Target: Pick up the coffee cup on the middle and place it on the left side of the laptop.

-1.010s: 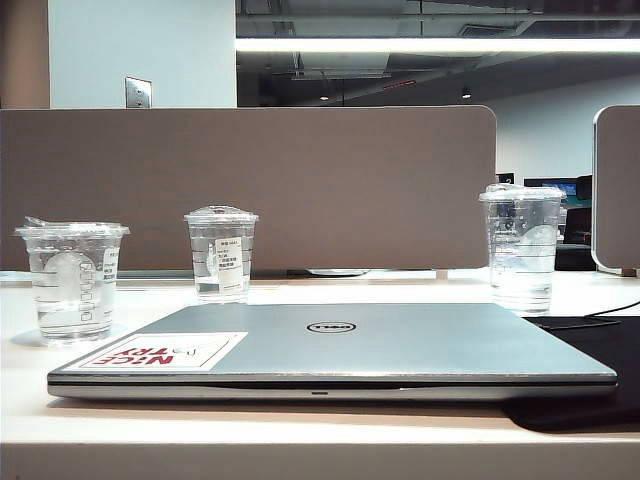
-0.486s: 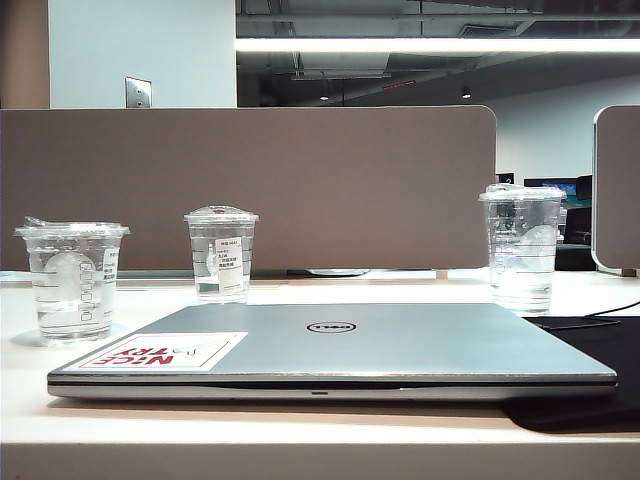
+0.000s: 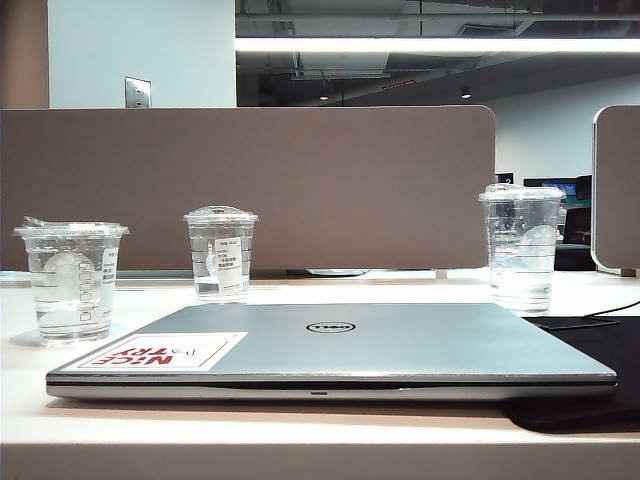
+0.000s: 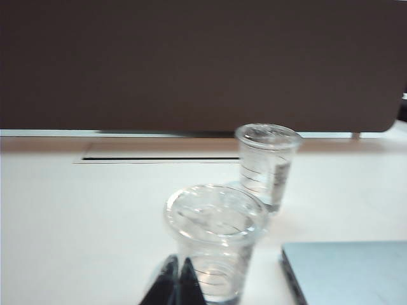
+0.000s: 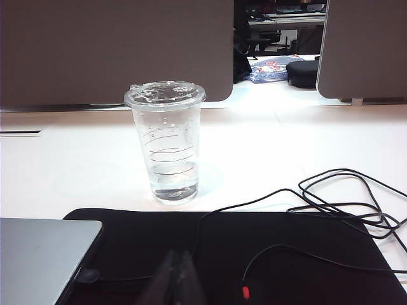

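The coffee cup (image 3: 72,282), short and wide with a flat lid and a faint white logo, stands on the table left of the laptop (image 3: 400,345), a closed silver Dell with a red-and-white sticker. In the left wrist view the coffee cup (image 4: 215,238) stands close ahead. My left gripper (image 4: 179,258) is shut and empty just in front of the cup's lower side, with the laptop's corner (image 4: 346,273) beside it. My right gripper (image 5: 177,253) is shut and empty over a black mat (image 5: 286,254). Neither gripper shows in the exterior view.
A clear cup with a domed lid and white label (image 3: 220,255) stands behind the laptop's left end. A taller clear cup (image 3: 520,250) stands at the right. Black cables (image 5: 337,197) lie across the mat. A brown partition (image 3: 250,185) closes the table's far edge.
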`<state>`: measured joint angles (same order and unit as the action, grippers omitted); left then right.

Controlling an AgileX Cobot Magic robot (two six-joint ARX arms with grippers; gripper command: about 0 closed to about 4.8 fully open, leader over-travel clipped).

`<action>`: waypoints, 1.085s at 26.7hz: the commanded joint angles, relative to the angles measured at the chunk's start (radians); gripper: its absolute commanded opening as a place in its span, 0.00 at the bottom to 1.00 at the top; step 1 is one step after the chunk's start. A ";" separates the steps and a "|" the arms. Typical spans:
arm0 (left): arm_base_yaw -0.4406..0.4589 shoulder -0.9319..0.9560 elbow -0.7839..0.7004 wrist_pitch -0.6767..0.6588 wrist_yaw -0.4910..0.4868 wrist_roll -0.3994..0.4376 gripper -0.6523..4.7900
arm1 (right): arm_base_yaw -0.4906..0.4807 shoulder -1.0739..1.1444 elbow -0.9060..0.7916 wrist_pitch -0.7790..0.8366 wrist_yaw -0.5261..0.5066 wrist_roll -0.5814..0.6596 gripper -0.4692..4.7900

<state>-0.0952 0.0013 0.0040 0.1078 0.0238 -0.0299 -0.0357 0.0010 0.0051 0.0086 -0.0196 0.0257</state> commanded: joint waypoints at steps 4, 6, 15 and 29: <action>0.012 0.000 0.003 0.004 0.097 0.060 0.11 | -0.001 -0.002 -0.004 0.014 -0.002 0.000 0.08; 0.012 0.000 0.003 -0.002 0.095 0.058 0.11 | -0.001 -0.002 -0.004 0.014 -0.002 0.000 0.08; 0.034 0.000 0.003 -0.002 0.092 0.052 0.11 | -0.001 -0.002 -0.004 0.014 -0.002 0.000 0.08; 0.072 0.000 0.003 -0.001 0.066 0.003 0.11 | 0.000 -0.002 -0.004 0.014 -0.002 0.000 0.08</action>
<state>-0.0231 0.0013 0.0040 0.0986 0.0910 -0.0208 -0.0360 0.0010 0.0051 0.0086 -0.0196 0.0257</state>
